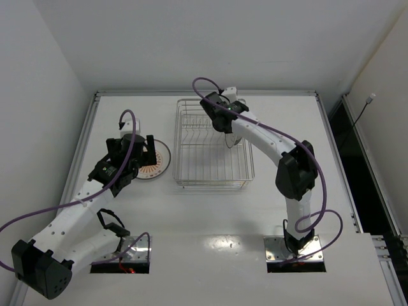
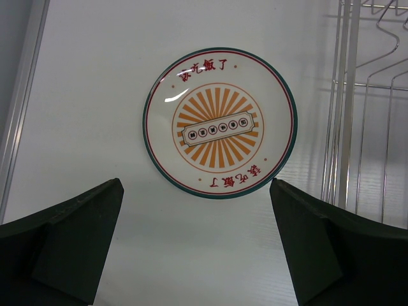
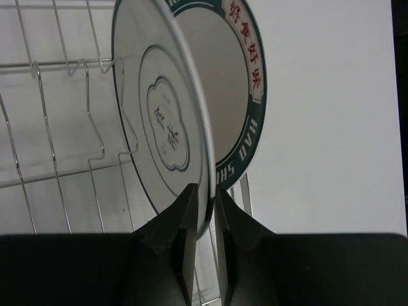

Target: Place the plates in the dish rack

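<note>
Right fingers (image 3: 182,223) clamped on the rim of the thin-circle plate (image 3: 159,121), upright in the dish rack (image 1: 213,146) near the worktop's (image 1: 191,255) far edge, teal-ring plate (image 3: 245,95) just behind. Left gripper (image 2: 196,185) spread wide above the sunburst plate (image 2: 218,122), flat toward the left edge. Step: slotting; next, likely release once tines (image 3: 95,140) hold it.

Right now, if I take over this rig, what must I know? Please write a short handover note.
Left gripper: open, above the sunburst plate, which lies flat on the table left of the dish rack.
Right gripper: shut on the rim of the thin-circle plate, upright at the rack's right side; the teal-ring plate stands just behind it.
Done: cannot tell whether either is seated. Left: release there, then load the sunburst plate.
</note>
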Action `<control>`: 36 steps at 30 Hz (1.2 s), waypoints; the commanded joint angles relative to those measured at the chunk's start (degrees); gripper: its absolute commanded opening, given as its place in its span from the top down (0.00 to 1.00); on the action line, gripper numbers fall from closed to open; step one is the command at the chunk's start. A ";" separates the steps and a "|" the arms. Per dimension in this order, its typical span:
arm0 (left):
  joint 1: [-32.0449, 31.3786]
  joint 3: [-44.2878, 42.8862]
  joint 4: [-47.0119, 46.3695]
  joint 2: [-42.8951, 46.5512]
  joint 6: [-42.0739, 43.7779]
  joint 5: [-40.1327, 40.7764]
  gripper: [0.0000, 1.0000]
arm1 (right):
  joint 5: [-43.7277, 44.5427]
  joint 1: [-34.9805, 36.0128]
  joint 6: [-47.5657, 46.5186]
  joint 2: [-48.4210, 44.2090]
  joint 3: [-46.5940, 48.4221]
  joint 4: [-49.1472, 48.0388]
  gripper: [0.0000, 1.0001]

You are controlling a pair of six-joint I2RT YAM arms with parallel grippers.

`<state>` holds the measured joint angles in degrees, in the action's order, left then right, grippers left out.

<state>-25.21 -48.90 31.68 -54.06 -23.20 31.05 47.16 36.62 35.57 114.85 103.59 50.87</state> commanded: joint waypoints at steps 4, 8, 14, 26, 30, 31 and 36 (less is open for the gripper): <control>-0.36 -1.90 -0.74 0.10 -0.53 -0.20 0.00 | -3.64 0.73 1.69 -0.68 -1.11 -0.77 0.74; -0.36 -1.90 -0.74 0.10 -0.53 -0.20 0.00 | -4.27 -0.41 1.17 -1.90 -1.11 -0.77 0.52; -0.36 -1.90 -0.74 -0.43 -0.53 -0.20 0.00 | -2.42 -0.41 0.64 -7.51 0.47 2.03 0.29; -0.36 -2.60 0.57 -17.54 0.00 -4.14 0.00 | -26.64 0.73 -2.96 -39.24 -19.64 -4.64 0.20; -0.36 -2.60 1.10 -21.68 0.61 -5.65 0.00 | -32.72 0.73 -2.36 -47.51 -26.49 -5.78 0.19; -0.36 -2.60 1.10 -22.31 1.14 -5.65 0.00 | -33.79 0.73 -2.35 -48.83 -27.47 -6.31 0.19; -0.36 -3.13 1.63 -26.00 1.75 -7.48 0.00 | -37.40 0.73 -2.35 -53.05 -30.55 -5.70 0.19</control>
<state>-25.21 -49.87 32.99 -78.91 -22.52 25.56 14.46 36.99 33.41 63.48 74.26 46.83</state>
